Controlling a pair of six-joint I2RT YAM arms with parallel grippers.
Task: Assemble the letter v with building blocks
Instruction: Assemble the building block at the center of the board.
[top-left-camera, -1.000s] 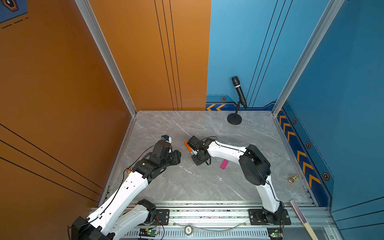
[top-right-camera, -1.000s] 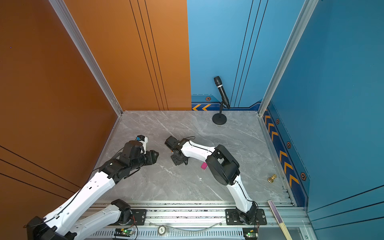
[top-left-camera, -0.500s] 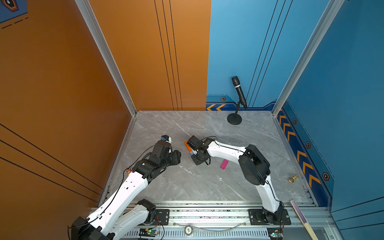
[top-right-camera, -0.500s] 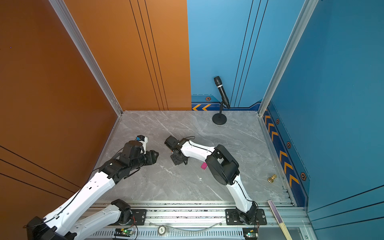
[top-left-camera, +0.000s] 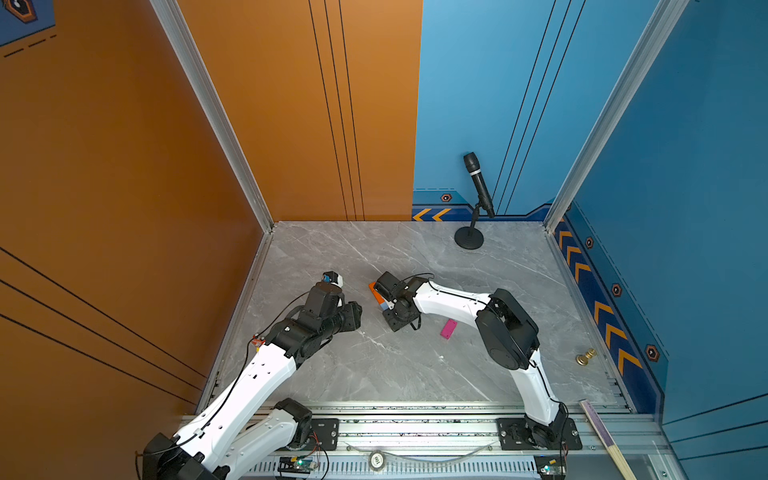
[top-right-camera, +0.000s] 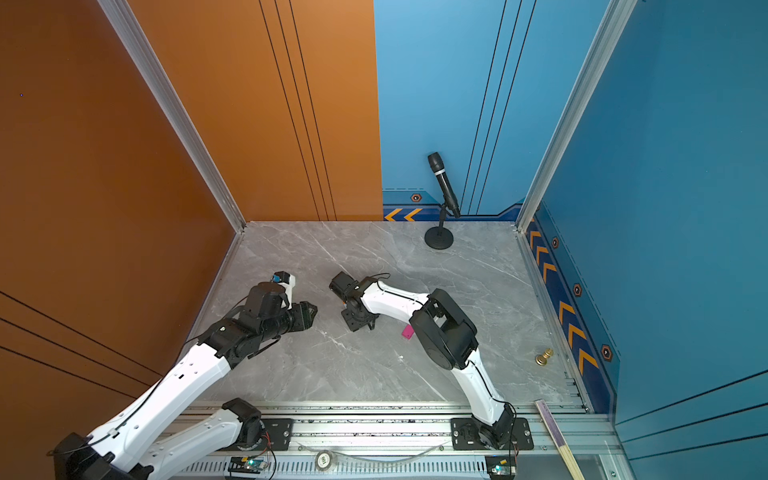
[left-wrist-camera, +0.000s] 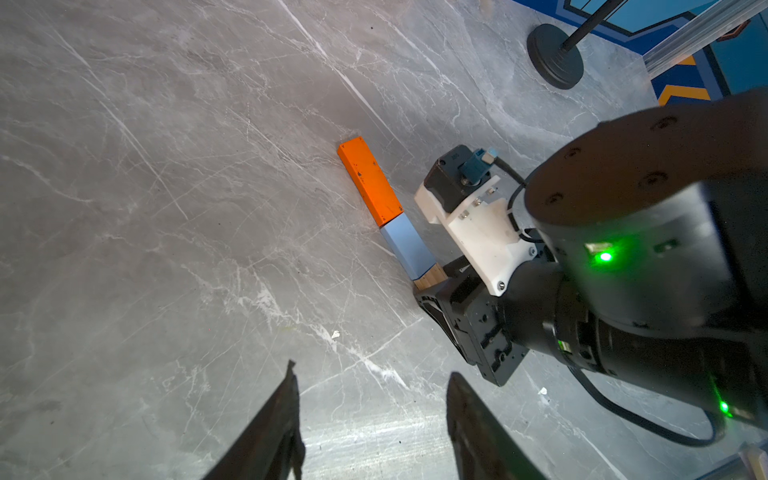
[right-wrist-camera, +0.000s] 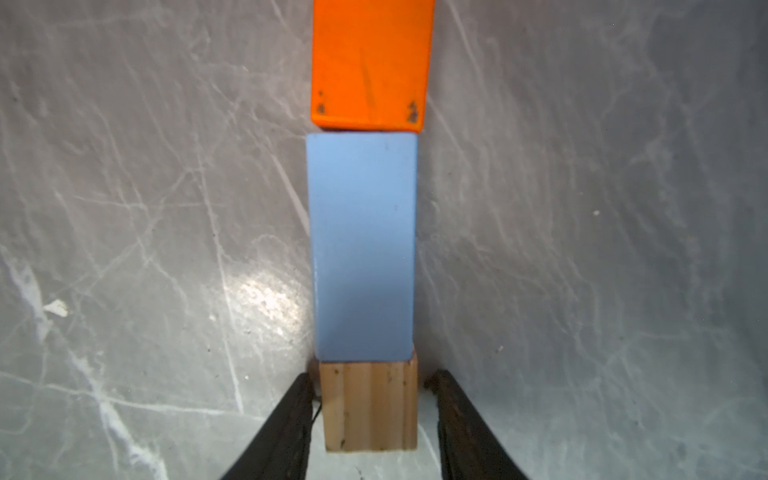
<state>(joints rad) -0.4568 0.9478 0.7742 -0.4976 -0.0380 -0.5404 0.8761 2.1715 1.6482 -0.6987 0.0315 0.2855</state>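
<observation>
An orange block (right-wrist-camera: 370, 62), a light blue block (right-wrist-camera: 363, 249) and a small wood block (right-wrist-camera: 370, 407) lie end to end in one straight line on the grey marble table. My right gripper (right-wrist-camera: 372, 376) stands open astride the wood block, with a clear gap on one side and a thin one on the other. The same line shows in the left wrist view: orange block (left-wrist-camera: 370, 183), blue block (left-wrist-camera: 409, 249), wood block (left-wrist-camera: 430, 278). A pink block (top-left-camera: 449, 329) lies alone beside the right arm. My left gripper (left-wrist-camera: 372, 372) is open and empty, left of the line.
A microphone on a round stand (top-left-camera: 469, 239) is at the back. A brass knob (top-left-camera: 585, 356) sits by the right wall. Orange and blue walls enclose the table. A metal rail (top-left-camera: 415, 428) runs along the front, with a wooden stick (top-left-camera: 602, 436) at its right end.
The right gripper's jaws have parted from the wood block. Neither arm has visibly moved.
</observation>
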